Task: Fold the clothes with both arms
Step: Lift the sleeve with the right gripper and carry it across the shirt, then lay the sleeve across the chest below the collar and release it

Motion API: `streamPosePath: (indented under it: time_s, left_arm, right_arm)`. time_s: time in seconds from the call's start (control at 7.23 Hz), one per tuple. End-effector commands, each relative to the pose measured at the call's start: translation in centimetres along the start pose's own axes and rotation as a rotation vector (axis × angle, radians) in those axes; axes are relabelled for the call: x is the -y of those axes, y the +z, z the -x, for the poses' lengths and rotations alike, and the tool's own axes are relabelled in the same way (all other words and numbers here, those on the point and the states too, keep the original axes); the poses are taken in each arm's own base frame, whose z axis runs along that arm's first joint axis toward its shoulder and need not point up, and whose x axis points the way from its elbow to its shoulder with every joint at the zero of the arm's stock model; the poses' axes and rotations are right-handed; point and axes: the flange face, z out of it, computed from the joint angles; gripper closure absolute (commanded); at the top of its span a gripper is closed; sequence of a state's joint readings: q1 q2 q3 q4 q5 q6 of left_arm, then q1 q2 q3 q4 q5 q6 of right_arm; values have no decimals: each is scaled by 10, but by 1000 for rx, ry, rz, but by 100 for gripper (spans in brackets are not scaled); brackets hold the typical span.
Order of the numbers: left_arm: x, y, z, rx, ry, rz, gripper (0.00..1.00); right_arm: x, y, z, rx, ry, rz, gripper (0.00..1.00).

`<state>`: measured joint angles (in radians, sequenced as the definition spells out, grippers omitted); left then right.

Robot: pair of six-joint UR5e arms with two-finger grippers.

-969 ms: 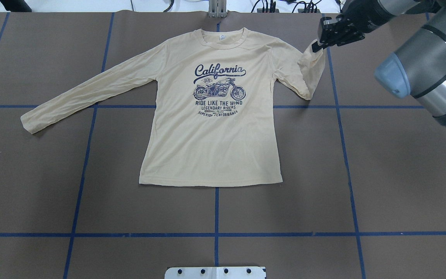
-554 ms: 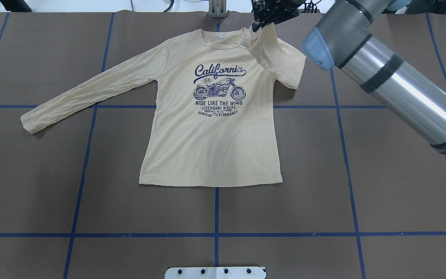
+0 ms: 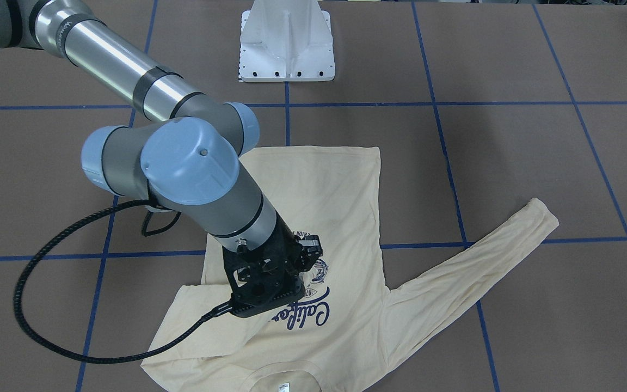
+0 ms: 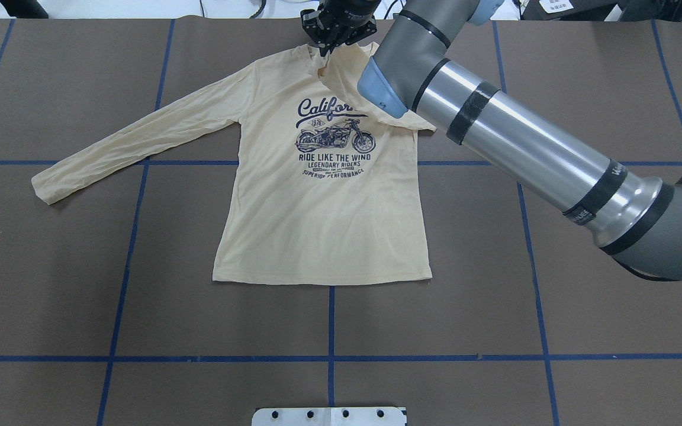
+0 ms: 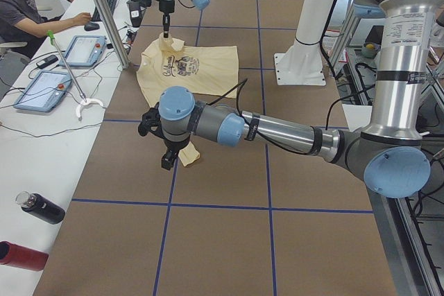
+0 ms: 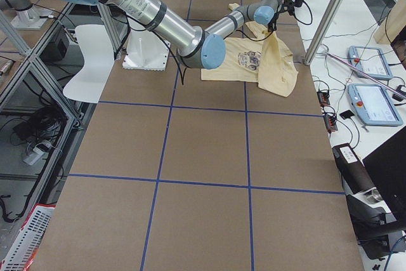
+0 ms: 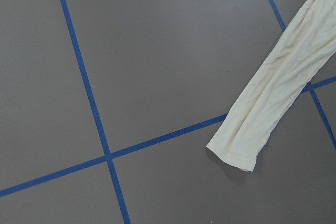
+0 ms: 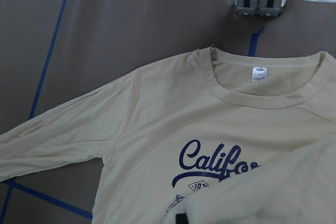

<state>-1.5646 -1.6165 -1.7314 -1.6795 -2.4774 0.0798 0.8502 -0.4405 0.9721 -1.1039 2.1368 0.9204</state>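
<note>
Pretty sure this is the sleeve-fold step. The right arm point(image 4: 524, 148) is stretched way out across the tabletop point(image 4: 554, 296), and its right hand point(image 4: 325, 47) is pinched shut on the end of the lifted sleeve point(image 4: 350, 71), holding it up in the air right about over the collar point(image 8: 265, 95). From there the fabric drapes back down to the shoulder and covers the tail end of the navy print point(image 4: 335, 139). The shirt point(image 4: 323, 225) itself is lying print-up and flat in the middle of the far half of the tabletop, collar at the far edge and hem toward the robot. The flat sleeve point(image 4: 140, 136) runs out diagonally to the robot's left, with its cuff point(image 7: 236, 153) resting on the tabletop near a blue tape line. The left hand point(image 5: 168, 161) hangs over that cuff, apart from it. I honestly can't tell if it's spread or pressed together, since only the side view catches it and its wrist view shows no fingers. For the next move I'd guess the right hand needs to come down and lay the sleeve flat across the chest before letting go, because thin knit like this probably bunches if it's dropped from height. Then it's the left arm's point(image 5: 277, 128) turn on its cuff. Count: one shirt, two sleeves (one up, one flat), two arms, two hands.
</note>
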Motion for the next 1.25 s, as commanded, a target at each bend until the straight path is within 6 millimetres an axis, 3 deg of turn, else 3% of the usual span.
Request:
streamPosePath:
  time_s: [0.0,0.14,0.28,0.69,0.97,1.11]
  left_arm:
    - [6,3,4,0,-4,3,1]
    - [6,3,4,0,-4,3,1]
    - [13,3,5,0,-3,2,1]
    - [20,6,8,0,-19,-2,1]
    - [23,7,10,1,-34,-31,1]
    - [22,10,15,1,-31,-34,1]
  right_arm:
    - [-27,47,20,-46,-36,-31,100]
    - [-49,72,34,-72,-54,-34,100]
    - [-64,83,47,-77,-69,-37,100]
    - [-54,76,65,-91,-81,-98,100]
    - [-41,70,76,-63,32,-209,28]
    - [-30,59,98,-37,144,-230,14]
